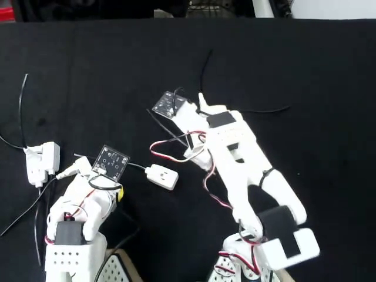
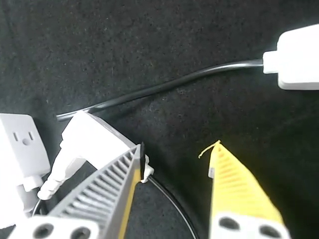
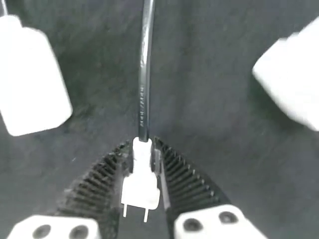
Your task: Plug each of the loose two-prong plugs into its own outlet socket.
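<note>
from the high view i saw the black table (image 1: 305, 64), with the left arm (image 1: 76, 217) folded low at the near left corner and the right arm (image 1: 235, 158) stretched out over the middle. the first outlet socket (image 1: 42, 160) lay near the left edge. the second outlet socket (image 1: 163, 175) lay between the two arms, and a black cable (image 1: 136, 167) ran from it toward the left arm. in the left wrist view the left gripper (image 2: 178, 147) was released, its fingers spread wide above bare cloth with nothing between them. an outlet socket with a plug (image 2: 87, 139) already in it lay on the table just beside the tip of the grey finger (image 2: 109, 184), close to the first outlet socket (image 2: 20, 144), whose slots faced up. the second outlet socket (image 2: 299, 55) sat well apart from them, at the far end of the black cable (image 2: 164, 87). in the right wrist view the right gripper (image 3: 141, 144) was clenched on the held plug (image 3: 141, 186), its two prongs pointing back toward the camera and its cord (image 3: 144, 74) running straight away over the table. two blurred white blocks (image 3: 30, 79) lay one on each side of the cord. they were possibly sockets, but i could not tell.
</note>
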Controlling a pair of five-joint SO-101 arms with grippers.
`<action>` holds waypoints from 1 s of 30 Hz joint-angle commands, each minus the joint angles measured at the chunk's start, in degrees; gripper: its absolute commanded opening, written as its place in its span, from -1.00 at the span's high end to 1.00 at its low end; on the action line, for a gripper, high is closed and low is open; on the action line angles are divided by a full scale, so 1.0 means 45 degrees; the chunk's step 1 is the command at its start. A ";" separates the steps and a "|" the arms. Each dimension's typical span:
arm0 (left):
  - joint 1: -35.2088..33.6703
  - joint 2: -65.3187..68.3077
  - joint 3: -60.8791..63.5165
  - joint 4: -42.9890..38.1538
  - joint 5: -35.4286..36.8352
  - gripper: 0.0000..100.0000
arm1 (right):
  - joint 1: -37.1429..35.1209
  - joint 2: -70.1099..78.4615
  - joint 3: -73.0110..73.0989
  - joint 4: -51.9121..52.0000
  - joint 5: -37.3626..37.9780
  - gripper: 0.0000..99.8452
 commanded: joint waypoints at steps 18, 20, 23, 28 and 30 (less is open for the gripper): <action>-0.0166 -0.0020 0.0127 0.0059 -0.0488 0.56 | 0.0684 0.1827 -0.3956 0.4630 0.1778 0.51; -0.0166 -0.0020 0.0127 0.0059 -0.0684 0.56 | 0.0684 0.1827 -0.3409 0.4728 0.1817 0.50; -0.0166 -0.0020 0.0127 0.0059 -0.0684 0.56 | 0.0606 0.1827 -0.2491 0.3946 0.1778 0.50; -0.0166 -0.0020 0.0127 0.0078 -0.0703 0.56 | 0.0606 0.1846 -0.1397 0.2344 0.1758 0.50; -0.0166 -0.0020 0.0127 0.0078 -0.0703 0.56 | 0.0606 0.1846 -0.1143 0.2032 0.1758 0.50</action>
